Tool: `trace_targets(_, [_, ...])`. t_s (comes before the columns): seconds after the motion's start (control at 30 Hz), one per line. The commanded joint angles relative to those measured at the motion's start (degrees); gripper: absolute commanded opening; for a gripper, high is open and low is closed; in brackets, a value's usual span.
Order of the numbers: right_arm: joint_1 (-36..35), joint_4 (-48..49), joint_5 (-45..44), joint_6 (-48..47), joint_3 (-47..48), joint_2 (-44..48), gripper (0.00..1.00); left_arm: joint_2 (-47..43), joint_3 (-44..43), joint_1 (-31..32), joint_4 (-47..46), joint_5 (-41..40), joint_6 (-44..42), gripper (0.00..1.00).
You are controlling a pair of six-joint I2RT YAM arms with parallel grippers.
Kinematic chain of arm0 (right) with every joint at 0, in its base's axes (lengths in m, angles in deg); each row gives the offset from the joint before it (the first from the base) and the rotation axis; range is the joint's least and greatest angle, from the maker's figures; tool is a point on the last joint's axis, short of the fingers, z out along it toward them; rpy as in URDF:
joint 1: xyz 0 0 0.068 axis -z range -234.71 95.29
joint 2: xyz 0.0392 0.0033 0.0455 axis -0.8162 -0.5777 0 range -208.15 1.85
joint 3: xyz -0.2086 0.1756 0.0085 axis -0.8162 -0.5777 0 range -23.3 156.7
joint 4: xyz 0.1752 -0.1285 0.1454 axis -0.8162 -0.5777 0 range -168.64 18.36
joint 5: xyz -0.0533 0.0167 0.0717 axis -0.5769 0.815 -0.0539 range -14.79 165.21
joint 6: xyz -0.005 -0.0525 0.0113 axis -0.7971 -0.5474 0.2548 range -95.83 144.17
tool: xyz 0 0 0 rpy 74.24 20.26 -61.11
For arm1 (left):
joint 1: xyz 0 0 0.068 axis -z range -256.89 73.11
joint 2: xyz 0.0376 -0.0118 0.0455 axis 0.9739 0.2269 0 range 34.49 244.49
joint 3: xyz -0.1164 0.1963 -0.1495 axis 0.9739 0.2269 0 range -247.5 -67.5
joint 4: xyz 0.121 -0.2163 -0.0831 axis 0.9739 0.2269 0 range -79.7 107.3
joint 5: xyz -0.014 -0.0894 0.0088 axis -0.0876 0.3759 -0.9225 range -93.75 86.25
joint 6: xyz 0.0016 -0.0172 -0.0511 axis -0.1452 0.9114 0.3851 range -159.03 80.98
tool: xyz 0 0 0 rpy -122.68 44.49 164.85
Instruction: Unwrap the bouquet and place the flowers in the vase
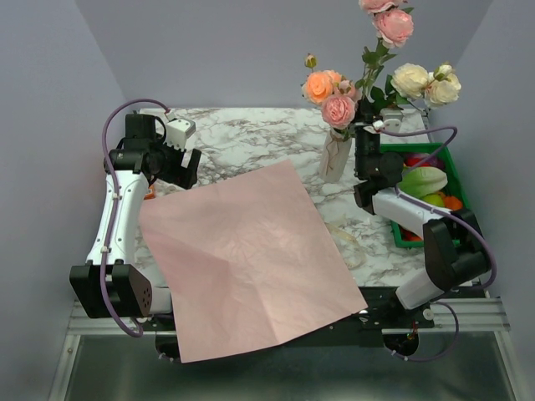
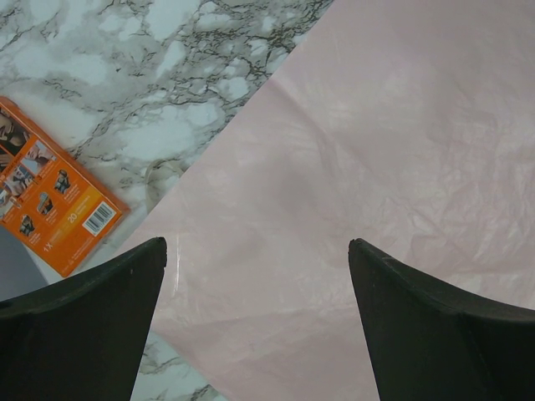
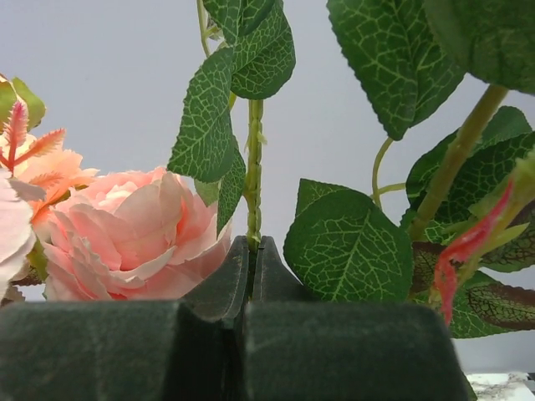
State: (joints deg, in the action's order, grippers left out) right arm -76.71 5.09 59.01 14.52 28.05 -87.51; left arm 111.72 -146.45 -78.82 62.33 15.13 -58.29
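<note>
The bouquet's pink paper [image 1: 242, 259] lies unfolded flat on the marble table. The cream vase [image 1: 335, 157] stands upright at the back, with a peach rose [image 1: 319, 85] and a pink rose [image 1: 338, 109] of the flowers above its mouth. My right gripper [image 1: 365, 132] is beside the vase, shut on a thin green stem [image 3: 254, 167] that rises to a tall pink rose [image 1: 394, 25]. Cream roses [image 1: 411, 79] hang to its right. The stem's lower end is hidden. My left gripper [image 1: 185, 167] hovers open over the paper's [image 2: 376, 167] left corner, with nothing between its fingers [image 2: 125, 284].
A green crate [image 1: 458, 175] of vegetables [image 1: 424, 180] stands at the right edge behind my right arm. An orange box [image 2: 50, 188] lies on the marble by the left arm. A beige ribbon [image 1: 347, 238] loops on the table right of the paper.
</note>
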Motion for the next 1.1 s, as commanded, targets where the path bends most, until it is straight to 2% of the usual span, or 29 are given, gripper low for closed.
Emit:
trace_targets(0.0, [0.29,19.51,-0.49,1.3,-2.83,0.33,0.01,-1.29,0.12,-0.44,-0.09,1.96,-0.33,0.99])
trace_targets(0.17, [-0.5,19.42,1.17,-0.54,-6.78,1.21,0.01,-1.38,0.21,-0.35,-0.35,2.4,0.19,0.99])
trace_targets(0.23, [-0.85,19.42,1.44,-1.25,-8.72,1.99,0.07,-1.47,0.21,-0.44,-0.44,2.66,0.37,0.99])
trace_targets(0.27, [-0.94,19.42,1.62,-1.34,-9.42,2.26,0.18,-1.56,0.12,-0.44,-0.61,2.83,0.63,0.99])
trace_targets(0.33, [-1.2,17.68,2.49,-1.69,-10.92,3.92,0.31,-1.47,-0.14,-0.35,-0.79,3.36,0.9,0.99])
trace_targets(0.37, [-1.38,15.93,2.76,-1.86,-11.18,4.63,0.43,-1.47,-0.32,-0.35,-0.88,3.54,1.25,0.99])
trace_targets(0.43, [-1.73,9.16,3.37,-1.34,-11.8,6.82,0.54,-1.64,-0.49,-0.35,-1.14,4.06,1.95,0.99])
trace_targets(0.47, [-1.64,7.23,3.64,-0.29,-12.41,9.18,0.64,-1.65,-0.58,-0.26,-1.23,4.24,2.13,0.99])
trace_targets(0.53, [-1.64,1.51,5.12,0.86,-13.55,11.3,0.7,-1.82,-0.67,-0.35,-1.32,4.94,2.74,0.99])
trace_targets(0.57, [-1.73,-0.51,5.48,1.73,-13.73,12.71,0.76,-2.0,-0.58,-0.35,-1.58,5.12,2.92,0.99])
trace_targets(0.67, [-1.73,-9.73,7.94,3.93,-13.3,16.84,0.83,-2.17,-0.32,-0.26,-1.93,5.56,3.62,0.99])
trace_targets(0.83, [-1.91,-27.84,10.4,7.27,-10.66,22.29,0.86,-2.88,-0.32,-0.26,-2.28,6.0,4.85,0.99])
trace_targets(0.97, [-3.48,-37.95,9.09,7.89,-9.34,25.37,0.86,-4.02,-0.32,-0.17,-2.64,5.91,5.47,0.99])
trace_targets(1.03, [-4.28,-47.07,8.74,8.94,-6.98,26.34,0.87,-4.28,-0.41,-0.09,-2.81,5.39,5.82,0.99])
trace_targets(1.07, [-5.76,-50.68,7.17,9.38,-5.84,26.69,0.91,-4.37,-0.49,-0.17,-2.99,5.12,6.08,0.99])
